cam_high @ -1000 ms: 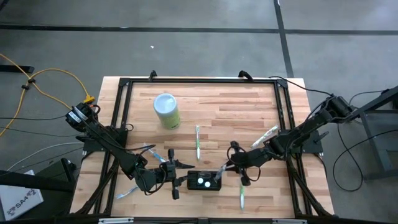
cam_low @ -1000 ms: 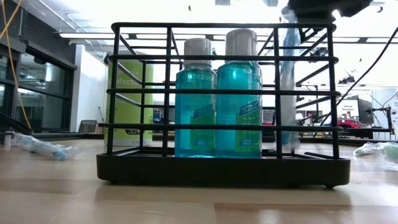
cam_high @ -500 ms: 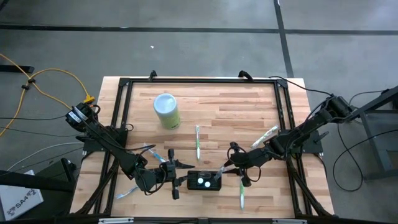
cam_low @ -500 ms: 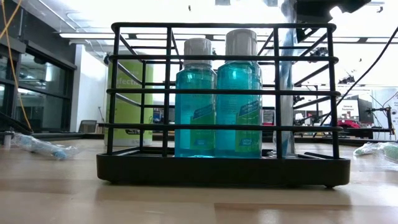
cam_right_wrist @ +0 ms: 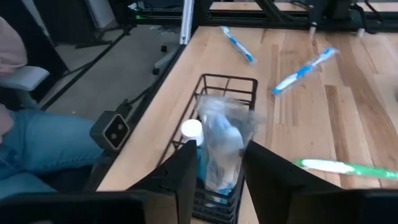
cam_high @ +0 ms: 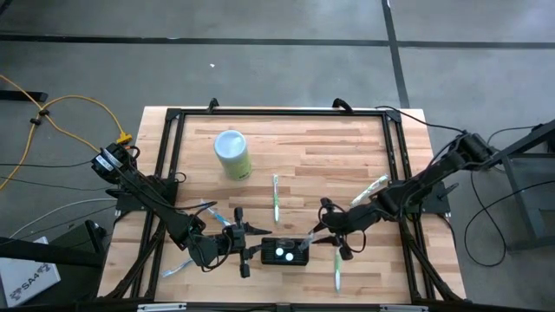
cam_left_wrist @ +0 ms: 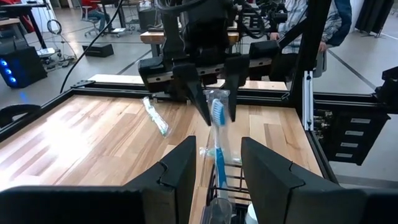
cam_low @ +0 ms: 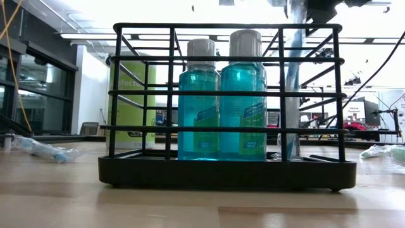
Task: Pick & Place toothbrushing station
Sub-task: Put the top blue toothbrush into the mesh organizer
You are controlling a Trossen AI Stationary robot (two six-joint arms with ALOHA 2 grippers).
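The toothbrushing station [cam_high: 299,262] is a black wire rack [cam_low: 228,171] at the table's near edge, with two blue bottles [cam_low: 198,107] standing in it. A wrapped blue toothbrush [cam_left_wrist: 217,155] stands nearly upright in its right compartment [cam_low: 292,95]. My right gripper [cam_left_wrist: 217,118] hangs open over that end, one finger on each side of the brush's head. My left gripper [cam_high: 253,252] is part open and level, well above the rack's left end, with no wires between its fingers. My left gripper's fingers [cam_left_wrist: 186,165] are in the air above the rack's left end, clear of the wires. My right gripper's fingers [cam_left_wrist: 200,102] flank the wrapper at the brush's head [cam_left_wrist: 216,99], slanting down from the right; I cannot tell whether they touch it.
A pale green cylinder [cam_high: 232,154] stands at the far left. Loose toothbrushes lie around: green ones [cam_high: 276,198] [cam_high: 336,270], a pale one [cam_high: 368,191], wrapped blue ones [cam_high: 208,210] [cam_high: 178,267]. A black frame [cam_high: 277,112] edges the table. A person's leg [cam_right_wrist: 43,155] is beyond the near edge.
My right gripper has opened and let go of the wrapped toothbrush, which has sunk a little deeper into the rack's right compartment and stays upright.
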